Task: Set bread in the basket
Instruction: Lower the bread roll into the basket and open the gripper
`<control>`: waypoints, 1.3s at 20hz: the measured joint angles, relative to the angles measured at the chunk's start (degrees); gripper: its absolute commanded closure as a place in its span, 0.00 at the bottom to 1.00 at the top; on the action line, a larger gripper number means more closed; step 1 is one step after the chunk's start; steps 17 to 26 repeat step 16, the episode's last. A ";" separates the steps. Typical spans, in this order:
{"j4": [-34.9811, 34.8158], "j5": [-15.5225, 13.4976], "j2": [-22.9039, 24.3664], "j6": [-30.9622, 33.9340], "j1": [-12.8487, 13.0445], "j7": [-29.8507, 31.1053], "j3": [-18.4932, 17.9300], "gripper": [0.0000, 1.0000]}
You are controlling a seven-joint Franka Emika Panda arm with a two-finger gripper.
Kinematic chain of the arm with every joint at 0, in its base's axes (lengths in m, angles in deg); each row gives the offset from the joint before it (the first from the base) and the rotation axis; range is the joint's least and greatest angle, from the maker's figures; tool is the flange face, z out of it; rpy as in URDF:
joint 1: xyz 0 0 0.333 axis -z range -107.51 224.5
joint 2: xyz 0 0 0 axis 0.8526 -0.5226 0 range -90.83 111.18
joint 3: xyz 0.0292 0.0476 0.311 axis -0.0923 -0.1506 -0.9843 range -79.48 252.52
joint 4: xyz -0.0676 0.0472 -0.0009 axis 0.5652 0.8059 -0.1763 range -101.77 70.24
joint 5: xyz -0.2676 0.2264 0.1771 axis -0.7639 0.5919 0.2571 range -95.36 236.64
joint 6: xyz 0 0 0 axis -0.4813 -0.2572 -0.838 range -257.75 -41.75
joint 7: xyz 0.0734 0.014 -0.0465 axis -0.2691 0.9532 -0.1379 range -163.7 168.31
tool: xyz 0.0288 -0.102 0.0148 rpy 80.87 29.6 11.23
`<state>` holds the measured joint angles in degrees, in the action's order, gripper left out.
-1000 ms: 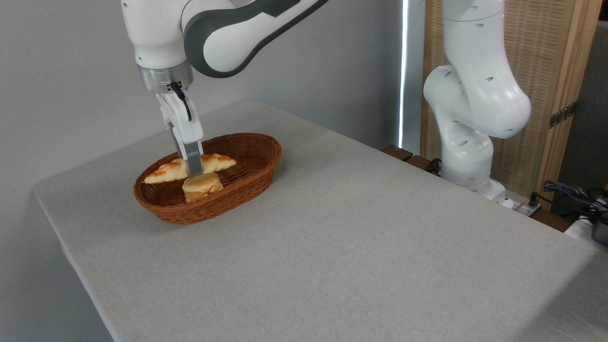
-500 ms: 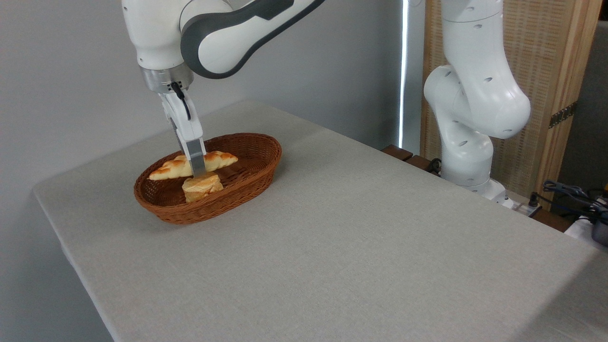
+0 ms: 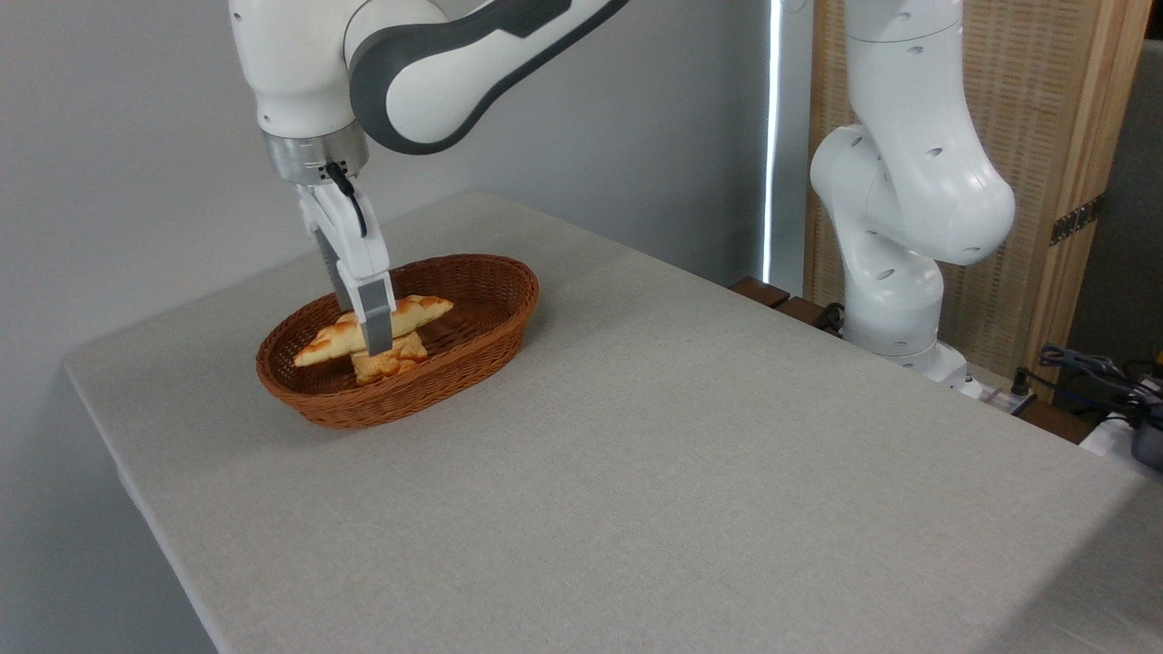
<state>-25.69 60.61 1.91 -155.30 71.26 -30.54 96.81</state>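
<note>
The long golden braided bread (image 3: 414, 313) is down inside the reddish-brown wicker basket (image 3: 495, 272) at the table's far left. It is tilted with its left tip lower and lies across a small pale-tan bread piece (image 3: 396, 358). My gripper (image 3: 363, 332) reaches down into the basket from above. Its fingers (image 3: 378, 318) stand on either side of the loaf's middle and are open. The front finger hides the middle of the loaf.
The grey table (image 3: 690, 454) stretches right and forward of the basket. The arm's white base (image 3: 899, 209) stands beyond the table's right edge, in front of a woven screen (image 3: 1045, 109). Cables (image 3: 1099, 372) lie at far right.
The gripper has opened and let go of the bread, which has sunk from above the rim into the basket and now rests on the small bread piece, covering more of it.
</note>
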 measured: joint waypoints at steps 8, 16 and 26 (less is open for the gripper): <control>1.41 4.15 0.87 0.04 -0.89 -0.40 -9.32 0.00; 1.41 9.29 0.87 0.22 -0.95 -0.41 -13.86 0.00; 1.41 9.29 0.87 0.22 -0.95 -0.41 -13.86 0.00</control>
